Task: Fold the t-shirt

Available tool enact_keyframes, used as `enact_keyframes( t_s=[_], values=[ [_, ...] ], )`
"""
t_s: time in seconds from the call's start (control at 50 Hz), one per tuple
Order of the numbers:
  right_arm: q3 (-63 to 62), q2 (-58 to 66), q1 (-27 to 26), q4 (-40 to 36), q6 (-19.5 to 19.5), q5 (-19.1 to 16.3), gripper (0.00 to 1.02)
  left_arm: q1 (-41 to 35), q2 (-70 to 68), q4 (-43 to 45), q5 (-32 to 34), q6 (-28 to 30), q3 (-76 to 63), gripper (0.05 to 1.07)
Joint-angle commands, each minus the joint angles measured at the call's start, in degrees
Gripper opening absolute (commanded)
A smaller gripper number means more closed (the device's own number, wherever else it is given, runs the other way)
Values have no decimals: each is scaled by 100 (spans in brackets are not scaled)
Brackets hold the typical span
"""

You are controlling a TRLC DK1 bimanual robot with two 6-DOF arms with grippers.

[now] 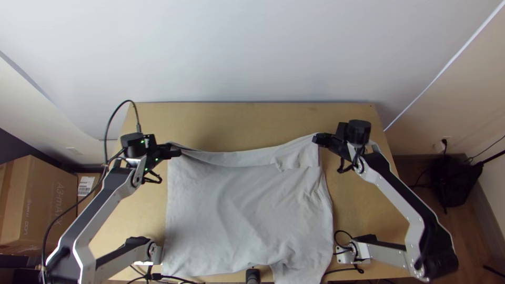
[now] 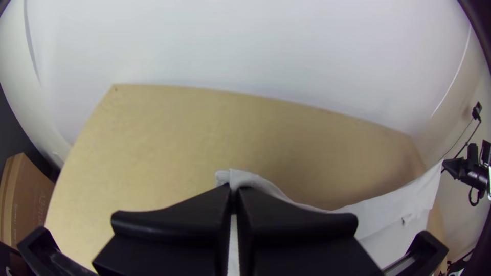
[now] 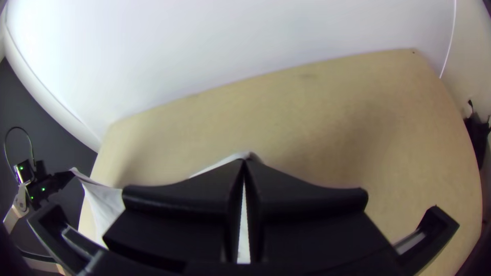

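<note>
The light grey t-shirt (image 1: 236, 210) lies mostly spread over the near half of the table, wrinkled, its far edge drawn between two held corners. My left gripper (image 1: 178, 151) is shut on the far left corner; in the left wrist view cloth (image 2: 248, 179) pokes out past the tips of the left gripper (image 2: 233, 188). On the far right corner my right gripper (image 1: 315, 139) is shut, and in the right wrist view a bit of cloth (image 3: 230, 158) shows beyond the right gripper (image 3: 244, 162). A strip along the far edge looks doubled over toward the right.
Bare wood of the table (image 1: 247, 123) lies beyond the shirt, up to the white wall. A cardboard box (image 1: 39, 205) stands on the left, off the table. A black bag (image 1: 452, 179) is on the floor at the right. Cables run by the arms' bases.
</note>
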Motion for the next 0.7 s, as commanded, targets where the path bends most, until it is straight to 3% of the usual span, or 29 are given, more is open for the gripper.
enact_keyframes(
  t_s=[0.0,0.38,0.68],
  values=[
    [587,748,-138,273,-18,39,2,81,809,362,-16,102,364,8],
    [2767,3121,-472,186,-44,39,2,143,3490,213,-16,102,2825,8],
    [5395,4949,-718,-887,61,39,2,239,5617,-1167,-16,14,5998,8]
  ],
)
